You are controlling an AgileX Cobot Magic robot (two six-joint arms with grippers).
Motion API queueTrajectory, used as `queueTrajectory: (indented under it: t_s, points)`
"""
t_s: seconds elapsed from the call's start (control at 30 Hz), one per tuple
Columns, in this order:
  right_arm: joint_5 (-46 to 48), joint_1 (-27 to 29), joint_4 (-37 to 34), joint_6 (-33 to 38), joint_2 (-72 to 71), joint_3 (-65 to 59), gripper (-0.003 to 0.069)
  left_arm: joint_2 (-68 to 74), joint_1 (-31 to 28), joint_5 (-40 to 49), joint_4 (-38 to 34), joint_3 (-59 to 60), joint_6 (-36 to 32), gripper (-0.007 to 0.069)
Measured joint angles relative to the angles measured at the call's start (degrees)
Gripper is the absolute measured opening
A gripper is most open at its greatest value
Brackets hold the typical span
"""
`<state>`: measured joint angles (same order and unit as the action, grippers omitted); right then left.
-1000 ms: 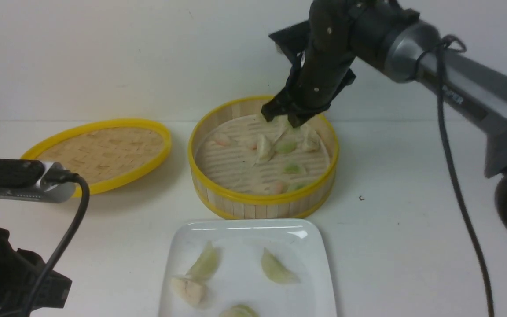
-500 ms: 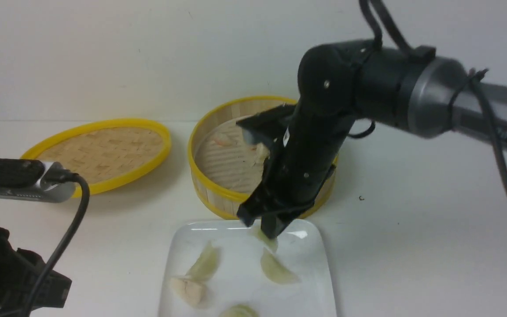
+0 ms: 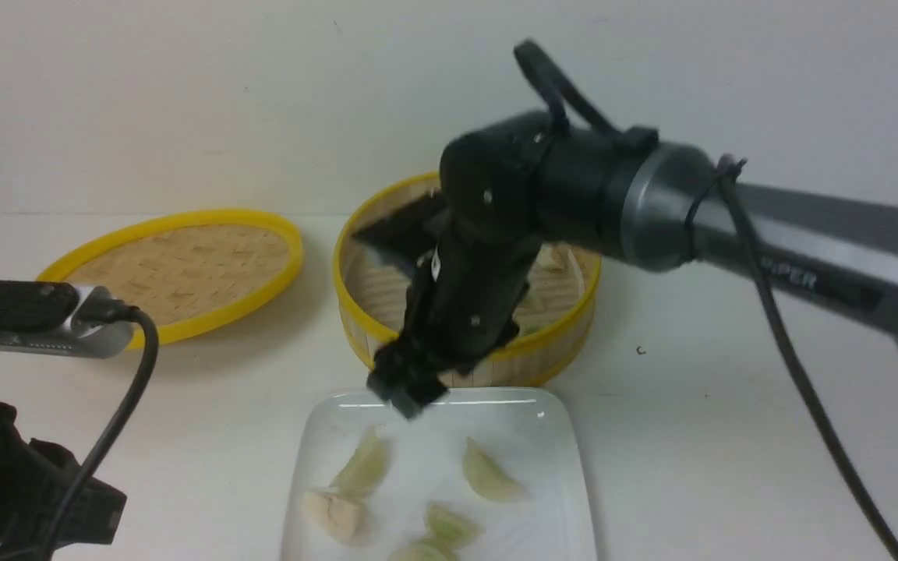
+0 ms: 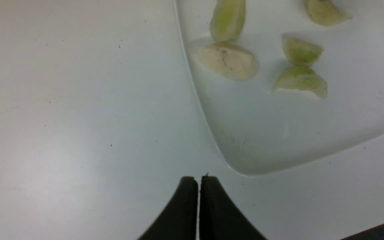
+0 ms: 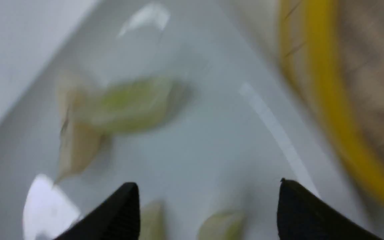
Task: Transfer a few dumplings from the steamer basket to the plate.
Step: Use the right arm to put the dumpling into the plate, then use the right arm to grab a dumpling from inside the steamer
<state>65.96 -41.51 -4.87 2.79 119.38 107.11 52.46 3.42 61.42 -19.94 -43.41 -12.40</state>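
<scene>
White tabletop [image 3: 730, 436] carries the bamboo steamer basket [image 3: 350, 315] at centre frame, partly hidden behind the right arm [image 3: 652, 210]. Just below it sits the glossy plate [image 3: 550, 467]. The right claw [image 3: 406, 389] hangs over the plate's upper edge, spread wide and empty. The left claw [image 4: 198, 206], pressed closed, is over bare tabletop beside the plate. Five dumplings [image 3: 361, 467] lie on the plate.
</scene>
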Motion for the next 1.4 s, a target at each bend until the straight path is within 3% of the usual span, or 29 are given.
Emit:
queueTrajectory:
  t_s: [0.1, 0.27, 0.6, 0.67, 0.77, 0.87, 1.13, 1.3, 1.4]
  points:
    - [0.42, 5.09, 4.23, -4.0, 2.7, 9.19, 0.0526, 0.0, 0.0, 0.0, 0.05, 0.0, 0.0, -0.0006]
    - [2.96, 10.64, 5.59, -3.32, 11.44, 16.65, 0.0521, 0.0, 0.0, 0.0, 0.05, 0.0, 0.0, -0.0006]
    - [2.93, 11.54, 7.75, 0.26, 20.1, 18.89, 0.0488, 0.0, 0.0, 0.0, 0.05, 0.0, 0.0, -0.0006]
    - [2.7, 11.54, 8.22, 0.26, 20.23, 19.34, 0.0384, 0.0, 0.0, 0.0, 0.05, 0.0, 0.0, -0.0006]
    - [4.66, 11.54, 7.58, 0.13, 20.24, 21.88, 0.0113, 0.0, 0.0, 0.0, 0.05, 0.0, 0.0, -0.0006]
    - [5.19, 11.54, 5.55, -0.61, 18.52, 25.96, 0.001, 0.0, 0.0, 0.0, 0.05, 0.0, 0.0, -0.0006]
    - [5.24, 9.68, -2.91, 0.08, 3.79, 20.1, -0.0013, 0.0, 0.0, 0.0, 0.15, 0.0, 0.0, -0.0006]
    - [5.69, 6.69, 0.71, 2.96, -0.41, 11.77, -0.0007, 0.0, 0.0, -0.06, 0.22, 0.0, -0.06, -0.0006]
    - [4.74, 7.25, 4.87, 3.17, 3.47, 10.2, 0.0051, 0.0, 0.0, -0.06, 0.28, 0.0, -0.06, -0.0006]
